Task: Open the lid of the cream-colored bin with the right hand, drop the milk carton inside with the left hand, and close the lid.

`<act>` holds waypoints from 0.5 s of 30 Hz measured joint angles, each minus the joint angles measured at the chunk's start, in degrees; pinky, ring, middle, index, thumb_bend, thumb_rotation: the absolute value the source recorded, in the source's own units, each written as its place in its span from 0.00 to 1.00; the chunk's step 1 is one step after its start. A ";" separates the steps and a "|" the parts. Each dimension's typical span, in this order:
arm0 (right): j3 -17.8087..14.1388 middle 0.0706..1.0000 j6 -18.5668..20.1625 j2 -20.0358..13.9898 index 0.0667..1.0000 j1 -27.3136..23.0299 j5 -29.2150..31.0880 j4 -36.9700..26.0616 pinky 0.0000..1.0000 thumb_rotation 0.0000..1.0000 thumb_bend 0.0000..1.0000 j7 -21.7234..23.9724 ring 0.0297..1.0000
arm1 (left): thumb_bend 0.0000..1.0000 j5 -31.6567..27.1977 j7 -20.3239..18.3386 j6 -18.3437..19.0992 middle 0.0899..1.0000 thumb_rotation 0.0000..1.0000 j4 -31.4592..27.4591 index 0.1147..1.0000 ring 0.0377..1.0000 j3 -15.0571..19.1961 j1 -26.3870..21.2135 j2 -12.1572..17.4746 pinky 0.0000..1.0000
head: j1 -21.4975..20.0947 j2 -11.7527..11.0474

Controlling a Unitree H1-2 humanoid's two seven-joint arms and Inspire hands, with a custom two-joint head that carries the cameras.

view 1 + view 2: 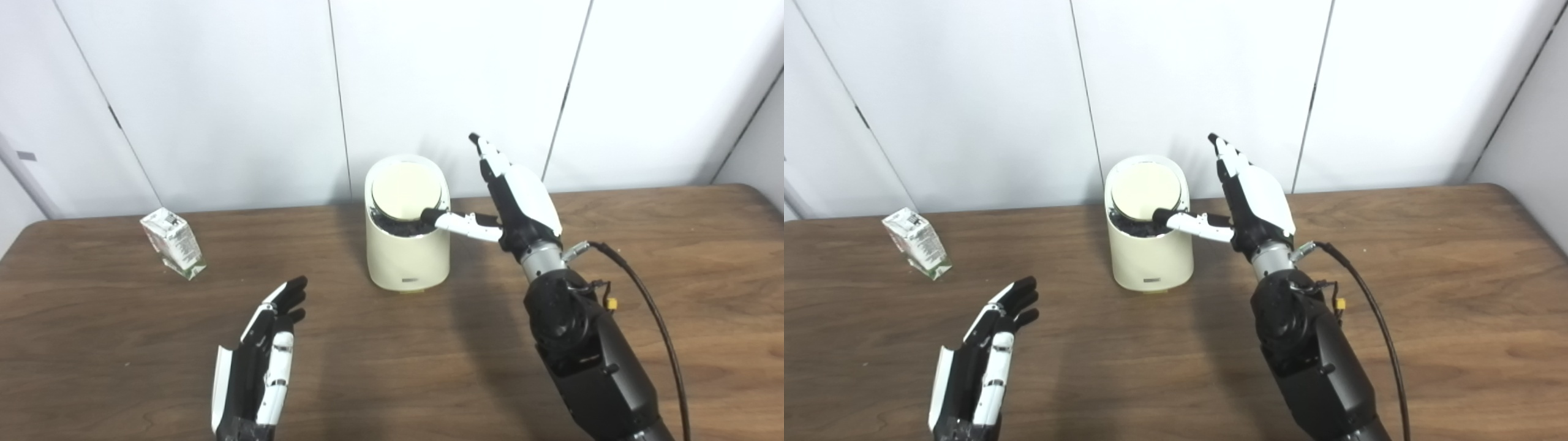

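Note:
The cream-colored bin (407, 257) stands on the wooden table near the back middle. Its round lid (406, 191) is tilted, with a dark gap showing along its front edge. My right hand (514, 196) is open just right of the bin, fingers pointing up, and its thumb (459, 223) reaches left to the lid's front right edge. The milk carton (173, 243) stands tilted at the back left of the table. My left hand (260, 361) is open and empty, low at the front, well short of the carton.
White wall panels rise just behind the table (674, 294). A black cable (649, 306) loops off my right forearm over the table's right side.

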 measured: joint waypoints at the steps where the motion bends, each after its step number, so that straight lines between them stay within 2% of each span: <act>1: -0.13 1.00 0.39 0.05 1.00 0.44 0.07 -1.51 0.99 0.83 1.00 0.65 1.00 | 0.20 -0.02 0.00 -0.07 0.86 0.84 0.30 0.84 0.86 0.01 -0.01 0.00 0.83 | 0.00 -0.17; 8: -1.70 1.00 2.04 0.21 1.00 6.10 0.13 -13.20 0.93 0.85 0.99 3.15 1.00 | 0.21 -0.10 0.00 -0.47 0.86 0.83 1.05 0.83 0.86 0.03 -0.16 0.02 0.82 | 0.35 -0.53; 12: -3.87 1.00 0.20 0.22 1.00 12.51 2.53 -19.38 0.91 0.83 0.87 2.89 0.99 | 0.20 -0.18 0.01 -0.47 0.85 0.82 1.08 0.83 0.85 0.05 -0.29 0.02 0.81 | 0.61 -0.62; 15: -6.20 0.93 -4.40 0.73 0.91 19.73 7.36 -22.40 0.83 0.69 0.55 1.20 0.91 | 0.18 -0.16 0.01 -0.50 0.84 0.81 1.11 0.82 0.84 0.18 -0.35 0.04 0.79 | 0.62 -0.53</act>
